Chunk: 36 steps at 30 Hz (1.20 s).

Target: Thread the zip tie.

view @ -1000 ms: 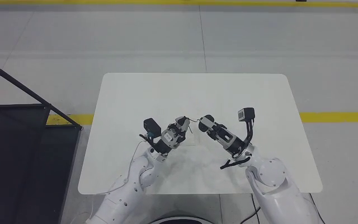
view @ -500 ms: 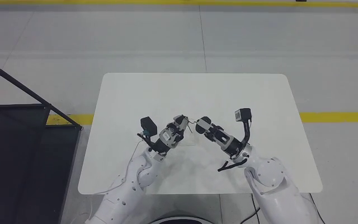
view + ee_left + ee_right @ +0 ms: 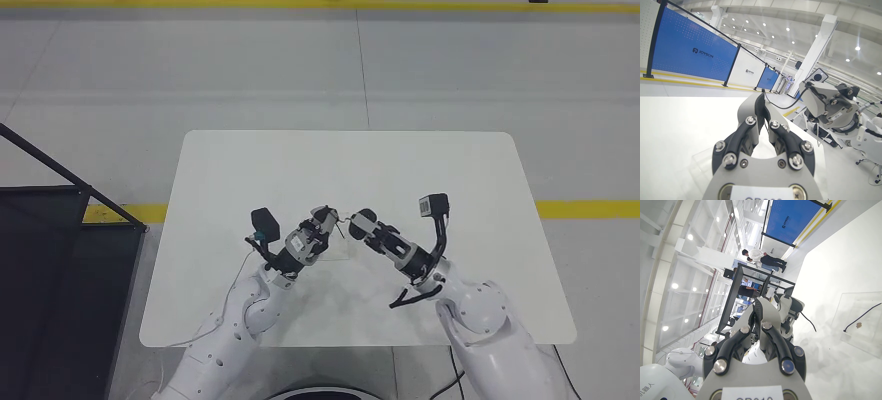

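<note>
One clear flat plastic sheet (image 3: 866, 340) lies low on the white table (image 3: 250, 180), under the two arms, with a spare black zip tie (image 3: 860, 317) resting on it. Above it, near the table's middle, the left gripper (image 3: 762, 102) pinches the thin black plastic zip tie (image 3: 783, 108) between its pads. The strap bows out toward 3 o'clock, to the right gripper (image 3: 757, 308). That claw's pads are pressed together; whether the strap's end is caught between them I cannot tell. Over the last second the right gripper has slid toward 9 o'clock, narrowing the gap to the left one, then all but stopped. By my judgement the two ends now sit close enough to line up, so fine aiming comes next.
</note>
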Each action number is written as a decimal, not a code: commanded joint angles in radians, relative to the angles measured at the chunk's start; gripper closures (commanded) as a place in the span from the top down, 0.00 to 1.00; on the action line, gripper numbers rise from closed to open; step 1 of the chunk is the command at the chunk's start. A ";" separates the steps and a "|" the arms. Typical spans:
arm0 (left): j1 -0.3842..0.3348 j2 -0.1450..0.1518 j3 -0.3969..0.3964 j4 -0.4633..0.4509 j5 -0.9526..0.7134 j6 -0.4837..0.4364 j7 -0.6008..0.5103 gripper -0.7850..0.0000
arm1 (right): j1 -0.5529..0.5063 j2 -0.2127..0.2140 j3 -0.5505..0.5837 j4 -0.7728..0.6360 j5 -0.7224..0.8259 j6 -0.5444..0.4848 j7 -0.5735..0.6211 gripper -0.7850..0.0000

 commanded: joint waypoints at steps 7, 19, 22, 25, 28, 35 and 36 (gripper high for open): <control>0.001 -0.001 -0.002 0.003 0.004 -0.002 0.006 0.00 | -0.008 0.000 0.011 0.003 0.023 -0.006 -0.014 0.00; 0.002 -0.002 0.000 0.006 0.049 0.025 0.023 0.00 | -0.013 -0.002 0.016 0.002 0.045 0.000 -0.029 0.00; 0.000 -0.002 0.002 0.007 0.063 0.032 0.028 0.00 | -0.014 -0.002 0.017 0.002 0.047 0.000 -0.032 0.00; -0.001 -0.003 0.004 0.009 0.077 0.039 0.031 0.00 | -0.014 -0.003 0.018 0.003 0.056 0.000 -0.037 0.00; -0.001 -0.004 0.006 0.011 0.082 0.044 0.036 0.00 | -0.015 -0.003 0.019 0.005 0.062 -0.001 -0.042 0.00; -0.003 -0.005 0.006 0.013 0.086 0.044 0.042 0.00 | -0.015 -0.004 0.022 0.006 0.067 0.005 -0.041 0.00; -0.003 -0.005 0.006 0.013 0.087 0.044 0.043 0.00 | -0.015 -0.004 0.022 0.006 0.068 0.005 -0.041 0.00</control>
